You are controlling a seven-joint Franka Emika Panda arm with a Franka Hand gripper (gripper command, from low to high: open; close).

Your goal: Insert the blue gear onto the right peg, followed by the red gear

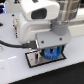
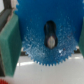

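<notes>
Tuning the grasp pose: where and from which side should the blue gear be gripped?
Grip the blue gear across its toothed rim, coming from above, as the gripper does now: pads sit on opposite edges. The disc lies flat over the plate, and this leaves the central hole free for the peg.

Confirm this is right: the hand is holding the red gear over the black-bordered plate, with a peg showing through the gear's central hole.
One thing is wrong: the gear in the hand is the blue gear, not the red one. The wrist view shows it plainly, with the peg visible through its central hole, and the exterior view shows it over the black-bordered plate.
</notes>
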